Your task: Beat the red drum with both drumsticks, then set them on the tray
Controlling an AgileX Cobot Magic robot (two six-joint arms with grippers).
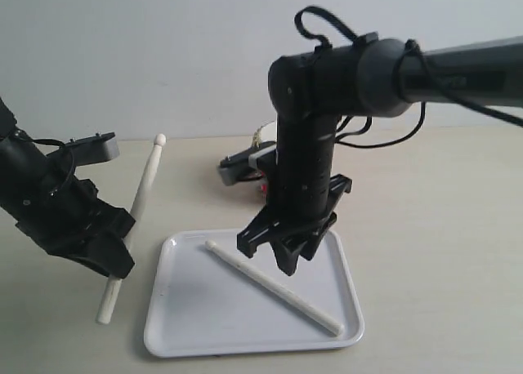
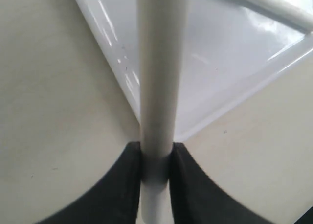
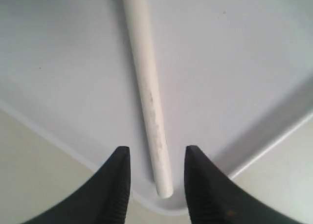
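My left gripper is shut on one cream-white drumstick. It holds the stick tilted above the table, just left of the white tray, with the rounded tip pointing to the back. The other drumstick lies loose, diagonally on the tray. My right gripper hangs open over that stick's thick end, with the jaws on either side and not touching it. The red drum is almost entirely hidden behind the right arm.
The tray sits at the front middle of a beige table. The right arm reaches in from the upper right and stands over the tray's back edge. A pale wall closes the back.
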